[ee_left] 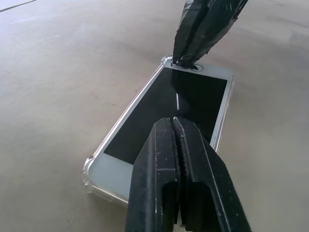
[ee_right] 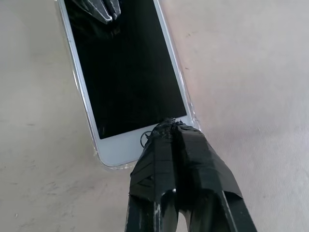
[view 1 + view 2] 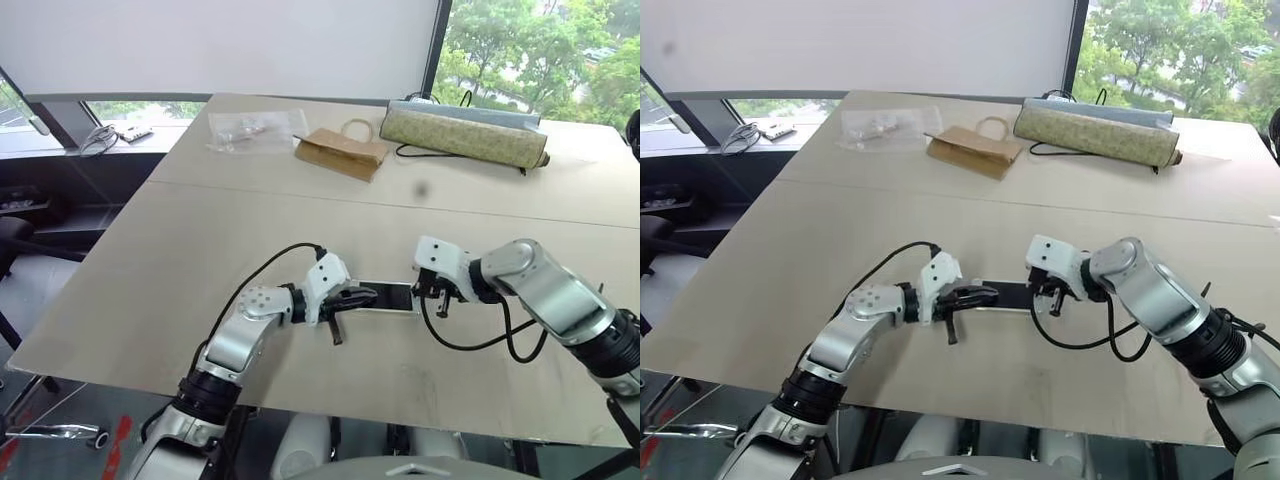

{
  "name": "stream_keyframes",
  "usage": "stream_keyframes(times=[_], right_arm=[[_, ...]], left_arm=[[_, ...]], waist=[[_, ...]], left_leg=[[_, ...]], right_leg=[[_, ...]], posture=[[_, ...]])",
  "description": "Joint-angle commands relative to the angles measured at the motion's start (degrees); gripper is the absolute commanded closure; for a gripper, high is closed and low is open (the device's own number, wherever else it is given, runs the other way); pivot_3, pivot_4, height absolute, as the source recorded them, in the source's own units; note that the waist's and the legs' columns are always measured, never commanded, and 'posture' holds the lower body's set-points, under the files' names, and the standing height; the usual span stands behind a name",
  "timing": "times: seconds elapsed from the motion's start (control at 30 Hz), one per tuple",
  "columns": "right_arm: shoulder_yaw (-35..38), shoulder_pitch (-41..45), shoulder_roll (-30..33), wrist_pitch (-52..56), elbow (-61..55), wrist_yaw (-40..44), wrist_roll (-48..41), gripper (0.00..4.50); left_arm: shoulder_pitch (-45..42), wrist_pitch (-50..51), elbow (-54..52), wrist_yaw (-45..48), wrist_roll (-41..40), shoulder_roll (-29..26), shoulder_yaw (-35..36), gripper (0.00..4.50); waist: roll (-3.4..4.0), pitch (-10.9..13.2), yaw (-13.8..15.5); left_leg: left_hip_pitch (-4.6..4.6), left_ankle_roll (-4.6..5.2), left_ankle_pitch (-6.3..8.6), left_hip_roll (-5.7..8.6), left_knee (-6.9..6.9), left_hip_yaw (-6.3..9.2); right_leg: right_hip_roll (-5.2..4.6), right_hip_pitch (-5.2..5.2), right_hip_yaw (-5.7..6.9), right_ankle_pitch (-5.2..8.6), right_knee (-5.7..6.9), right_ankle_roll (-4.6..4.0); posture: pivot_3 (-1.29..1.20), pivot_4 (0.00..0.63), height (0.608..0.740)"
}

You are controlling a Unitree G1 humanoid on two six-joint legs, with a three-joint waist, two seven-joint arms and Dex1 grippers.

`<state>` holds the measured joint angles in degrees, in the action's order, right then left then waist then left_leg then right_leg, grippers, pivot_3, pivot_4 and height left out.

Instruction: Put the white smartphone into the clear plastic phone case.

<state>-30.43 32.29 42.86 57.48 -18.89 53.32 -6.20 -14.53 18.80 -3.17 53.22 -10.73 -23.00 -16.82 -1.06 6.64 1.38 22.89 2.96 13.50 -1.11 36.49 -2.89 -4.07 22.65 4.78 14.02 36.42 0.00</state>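
The white smartphone (image 1: 159, 111) lies screen up on the table, sitting inside the clear plastic phone case (image 1: 89, 166), whose thin rim shows around its edges (image 2: 193, 116). My left gripper (image 1: 175, 121) is shut, its tips resting over the phone's screen near one end. From the opposite end my right gripper (image 2: 169, 123) comes in, shut too, tips touching the white bezel. In the head views the phone (image 3: 390, 298) lies between the left gripper (image 3: 362, 296) and the right gripper (image 3: 432, 292), near the table's front edge.
At the far side of the table lie a crinkled clear plastic bag (image 3: 255, 128), a brown paper bag (image 3: 340, 152) and a long rolled mat (image 3: 465, 132) with a black cable. The table's front edge (image 3: 300, 395) runs close below the grippers.
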Motion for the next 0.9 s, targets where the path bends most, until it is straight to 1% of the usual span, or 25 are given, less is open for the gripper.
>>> stream_keyframes(times=[0.03, 0.1, 0.2, 0.23, 0.3, 0.37, 0.4, 0.43, 0.47, 0.5, 0.6, 0.7, 0.8, 0.9], right_arm=[[-5.49, -7.48, 1.77, 4.45, 5.6, -1.03, 1.21, 4.5], [-2.97, -8.47, 0.95, 3.2, 4.43, -2.05, 0.46, 4.5], [4.82, -10.98, -1.71, 1.7, 0.28, -3.69, -2.95, 4.5], [7.51, -12.31, -1.31, -0.39, -2.61, -3.38, -3.9, 4.5], [13.27, -15.24, -0.76, -1.58, -8.34, -2.62, -6.78, 4.5], [18.9, -18.45, 0.34, 0.13, -14.61, -1.5, -10.71, 4.5], [20.53, -19.85, 0.95, 0.49, -16.65, -1.47, -11.84, 4.5], [21.36, -20.81, 1.47, 0.57, -17.81, -1.64, -12.52, 4.5], [22.06, -21.81, 1.82, 0.83, -18.81, -1.97, -13.28, 4.5], [22.67, -22.89, 1.75, 0.76, -19.57, -2.59, -13.84, 4.5], [22.75, -24.52, 1.48, 0.18, -20.01, -4.36, -14.42, 4.5], [21.05, -23.44, -0.8, -1.26, -17.75, -7.39, -13.28, 4.5], [21.02, -22.3, -2.47, -1.53, -17.26, -8.32, -14.21, 4.5], [22.98, -22.19, -3.96, -0.78, -18.62, -6.97, -18.26, 4.5]], left_arm=[[1.35, 2.84, -1.64, -1.23, 1.03, 1.35, -3.59, 4.45], [1.46, 2.96, -1.64, -1.57, 1.1, 1.58, -4.02, 4.45], [1.48, 2.83, -1.14, -1.98, 1.29, 1.94, -4.47, 4.45], [1.22, 2.67, -0.65, -1.89, 1.21, 1.96, -4.41, 4.45], [0.77, 2.41, 0.2, -1.65, 1.02, 1.97, -4.23, 4.45], [0.2, 2.23, 1.1, -0.76, 0.43, 1.52, -3.62, 4.45], [-0.01, 2.05, 1.5, -0.36, 0.28, 1.23, -3.38, 4.45], [-0.09, 1.89, 1.73, -0.13, 0.22, 1.08, -3.28, 4.45], [-0.19, 1.66, 2.04, 0.2, 0.12, 0.85, -3.11, 4.45], [-0.44, 1.66, 2.42, 0.68, -0.17, 0.53, -2.68, 4.45], [-0.97, 1.7, 3.02, 2.02, -0.75, -0.22, -1.86, 4.45], [-1.38, 1.52, 3.41, 3.31, -0.73, -1.23, -2.23, 4.45], [-1.76, 1.42, 3.82, 4.02, -0.78, -2.0, -2.07, 4.45], [-1.94, 1.33, 4.2, 4.73, -0.89, -2.96, -1.78, 4.45]], waist=[[0.02, -0.09, 0.08], [-0.2, -0.3, 0.17], [-0.26, -0.33, 0.35], [-0.29, -0.3, 0.4], [0.21, 0.1, 0.67], [0.38, 0.27, 0.9], [0.41, 0.37, 0.9], [0.42, 0.4, 0.9], [0.46, 0.47, 0.83], [0.49, 0.55, 0.78], [0.52, 0.88, 0.76], [0.54, 1.05, 0.71], [0.47, 1.23, 0.61], [0.44, 1.3, -0.03]], left_leg=[[0.0, 0.01, 0.01, 0.0, -0.01, 0.01], [0.0, 0.02, 0.01, 0.0, -0.05, 0.05], [0.01, 0.03, 0.02, -0.01, -0.08, 0.09], [0.03, 0.04, 0.03, -0.01, -0.11, 0.1], [0.11, 0.06, 0.04, -0.01, -0.11, 0.09], [0.26, 0.08, 0.04, -0.01, -0.12, 0.09], [0.41, 0.2, -0.03, -0.03, -0.13, 0.12], [0.6, 0.32, -0.1, -0.06, -0.13, 0.16], [0.87, 0.35, -0.13, -0.08, -0.12, 0.18], [0.92, 0.35, -0.13, -0.09, -0.12, 0.16], [0.92, 0.36, -0.13, -0.09, -0.11, 0.16], [0.91, 0.37, -0.13, -0.09, -0.06, 0.16], [0.91, 0.37, -0.13, -0.09, 0.01, 0.16], [0.9, 0.37, -0.14, -0.1, 0.03, 0.16]], right_leg=[[-0.06, -0.06, 0.13, 0.0, -0.07, 0.01], [-0.07, -0.13, 0.25, 0.01, -0.19, 0.04], [-0.1, -0.19, 0.37, 0.01, -0.31, 0.05], [-0.12, -0.21, 0.43, 0.01, -0.37, 0.06], [-0.19, -0.19, 0.55, 0.0, -0.47, 0.08], [-0.21, -0.06, 0.62, -0.03, -0.5, 0.16], [-0.19, 0.07, 0.71, -0.01, -0.49, 0.29], [-0.14, 0.2, 0.79, -0.12, -0.48, 0.49], [-0.08, 0.47, 0.84, -0.23, -0.46, 0.33], [-0.04, 0.51, 0.83, -0.27, -0.45, 0.29], [0.03, 0.51, 0.86, -0.27, -0.44, 0.29], [0.07, 0.51, 0.86, -0.14, -0.44, 0.52], [0.1, 0.49, 0.85, -0.16, -0.44, 0.58], [0.14, 0.49, 0.83, -0.18, -0.41, 0.61]], posture=[[0.0, 0.15, 0.74], [0.0, 0.15, 0.74], [0.0, 0.15, 0.74], [0.0, 0.15, 0.74], [0.0, 0.15, 0.74], [0.0, 0.15, 0.74], [0.0, 0.15, 0.74], [0.0, 0.15, 0.74], [0.0, 0.15, 0.74], [0.0, 0.15, 0.74], [0.0, 0.15, 0.74], [0.0, 0.15, 0.74], [0.0, 0.15, 0.74], [0.0, 0.15, 0.74]])
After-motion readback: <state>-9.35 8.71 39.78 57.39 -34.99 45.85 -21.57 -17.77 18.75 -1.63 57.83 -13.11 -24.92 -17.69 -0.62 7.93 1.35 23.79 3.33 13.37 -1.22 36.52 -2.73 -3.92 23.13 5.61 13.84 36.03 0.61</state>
